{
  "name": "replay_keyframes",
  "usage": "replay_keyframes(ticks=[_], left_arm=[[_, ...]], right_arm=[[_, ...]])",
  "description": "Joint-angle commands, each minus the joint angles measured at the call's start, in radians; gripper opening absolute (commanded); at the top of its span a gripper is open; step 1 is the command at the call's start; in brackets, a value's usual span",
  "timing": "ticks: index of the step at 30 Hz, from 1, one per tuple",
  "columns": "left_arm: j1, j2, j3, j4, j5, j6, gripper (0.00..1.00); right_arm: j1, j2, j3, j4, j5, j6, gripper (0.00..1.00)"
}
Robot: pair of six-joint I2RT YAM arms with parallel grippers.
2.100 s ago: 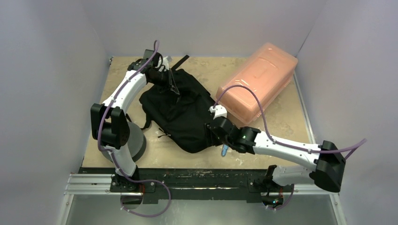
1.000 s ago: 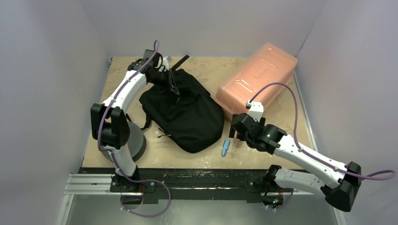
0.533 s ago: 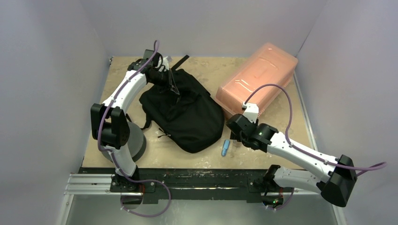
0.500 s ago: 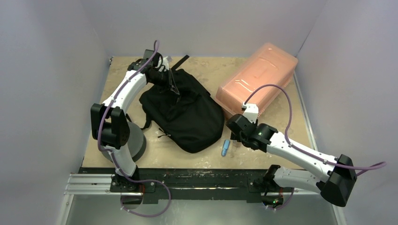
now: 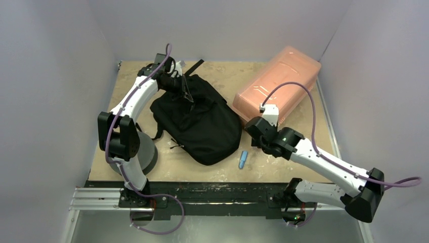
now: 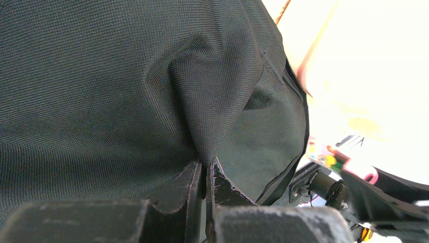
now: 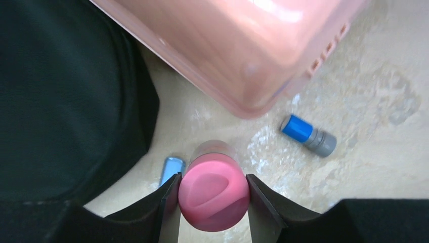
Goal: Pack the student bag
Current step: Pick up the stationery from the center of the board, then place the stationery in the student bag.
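- The student bag lies flat on the left half of the table, its top toward the far-left corner. The left gripper is pinched tight on a raised fold of its fabric.
- The right gripper has both fingers pressed against a pink-capped tube, which is already in the air just off the near corner of the pink box (contact on both sides, so I judge it gripped).
- Keep lifting straight up first, so the tube clears the box wall and the small blue piece beside it.
- Then carry it left over the bag's edge. No opening shows from here, so the pinched fold probably wants pulling higher before release.
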Motion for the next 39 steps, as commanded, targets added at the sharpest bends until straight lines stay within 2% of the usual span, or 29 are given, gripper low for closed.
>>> replay_keyframes(ticks=[1,5,10,14,17,22,24,28,32,37,38,39], left_arm=[[0.002,-0.041,0.0,0.012,0.03,0.01,0.0],[0.002,-0.046,-0.001,0.012,0.031,0.009,0.0],[0.002,-0.066,-0.013,0.026,0.034,0.007,0.0],[0.002,-0.068,-0.018,0.027,0.051,0.007,0.0],[0.001,-0.076,-0.022,0.028,0.054,0.008,0.0],[0.002,-0.078,-0.012,0.025,0.07,0.007,0.0],[0.001,-0.081,-0.016,0.027,0.079,0.004,0.0],[0.002,-0.086,-0.017,0.028,0.073,0.004,0.0],[0.002,-0.098,-0.019,0.032,0.091,-0.001,0.0],[0.004,-0.109,-0.019,0.028,0.076,0.005,0.0],[0.004,-0.109,-0.016,0.027,0.081,0.005,0.0],[0.004,-0.111,-0.02,0.029,0.083,0.003,0.0]], right_arm=[[0.003,-0.014,0.217,-0.038,0.082,-0.197,0.0],[0.004,-0.061,0.237,0.216,-0.111,-0.335,0.0],[0.002,-0.013,0.163,0.669,-0.297,-0.305,0.0],[0.002,0.119,0.125,1.015,-0.296,-0.255,0.0],[0.002,0.249,0.141,1.179,-0.267,-0.253,0.0],[0.002,0.422,0.167,1.38,-0.278,-0.291,0.0],[0.002,0.469,0.16,1.482,-0.258,-0.33,0.0],[-0.003,0.558,0.155,1.584,-0.195,-0.358,0.0],[-0.018,0.643,0.122,1.741,-0.261,-0.35,0.0],[-0.034,0.743,0.123,1.794,-0.385,-0.274,0.0],[-0.036,0.751,0.118,1.797,-0.406,-0.273,0.05],[-0.039,0.756,0.117,1.783,-0.416,-0.272,0.14]])
